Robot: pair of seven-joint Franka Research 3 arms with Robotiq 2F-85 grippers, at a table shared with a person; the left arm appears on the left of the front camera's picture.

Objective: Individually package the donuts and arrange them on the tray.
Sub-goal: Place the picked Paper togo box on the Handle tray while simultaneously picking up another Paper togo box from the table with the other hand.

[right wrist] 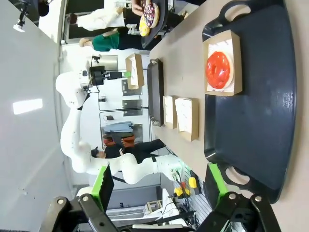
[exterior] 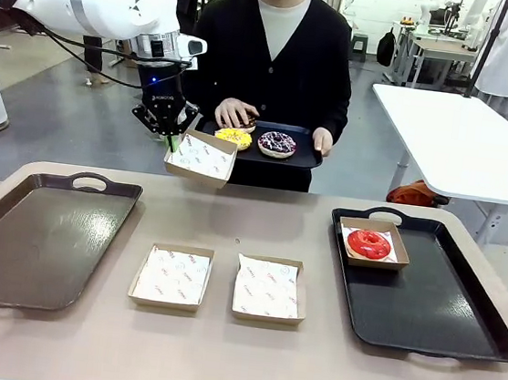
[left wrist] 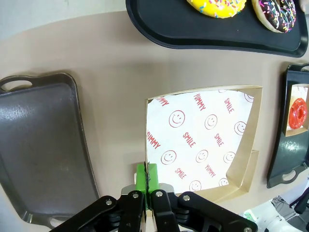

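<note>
The red donut (exterior: 369, 244) sits in a box (exterior: 370, 262) at the far corner of the right tray (exterior: 458, 334) — that one is packaged. The yellow donut (exterior: 233, 137) and the dark donut (exterior: 277, 143) lie on a small tray (exterior: 301, 160) that a person holds at the far side. A third donut (exterior: 248, 123) peeks out from under the person's hand (exterior: 233, 112), mostly hidden.

Just beside the yellow donut, the left claw (exterior: 170, 141) holds an empty held box (exterior: 201, 158) up in the air. Its pads are pressed together on one thin wall, and the box tilts toward the robot. The right claw (right wrist: 159, 183) points nearly sideways, spread and empty, beside the right tray. Two spare boxes (exterior: 171, 277) lie side by side on the surface (exterior: 216, 360), between the left and right trays.

The likely trouble is the pinch — one cardboard wall, off to one edge. A donut dropped in away from the pads could lever the box down or tear it free. The loose liner may also slide out, taking the donut with it. The box also hangs close to the small tray and the hand, so a small swing could knock them.
</note>
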